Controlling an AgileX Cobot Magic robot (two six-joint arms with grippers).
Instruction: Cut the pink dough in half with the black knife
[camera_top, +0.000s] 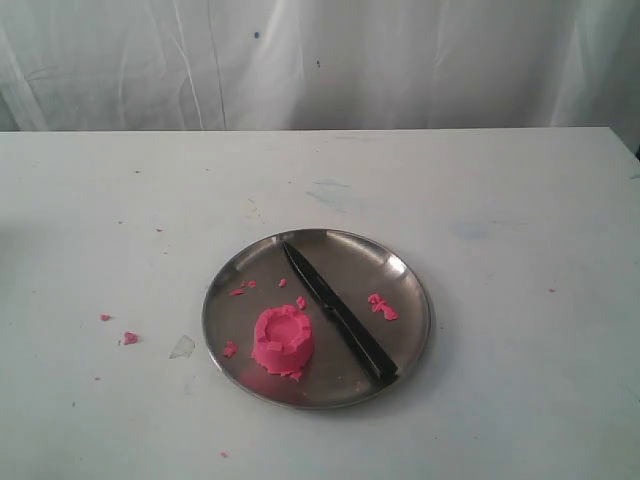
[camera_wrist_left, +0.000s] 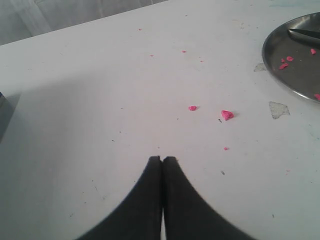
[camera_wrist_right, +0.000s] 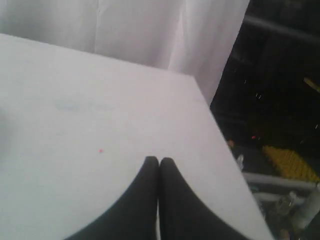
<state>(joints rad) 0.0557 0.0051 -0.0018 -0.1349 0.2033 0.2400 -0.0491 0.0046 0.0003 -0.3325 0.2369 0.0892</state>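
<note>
The pink dough, a short cylinder with a dented top, stands on the front left part of the round metal plate. Across the plate lies the black knife, its tip toward the far rim and its handle at the front right rim. Neither arm shows in the exterior view. My left gripper is shut and empty above bare table, with the plate's edge and the knife tip off to one side. My right gripper is shut and empty near the table's corner.
Small pink crumbs lie on the plate and on the table to its left. A clear scrap lies beside the plate. White cloth hangs behind the table. The table edge drops off beside my right gripper.
</note>
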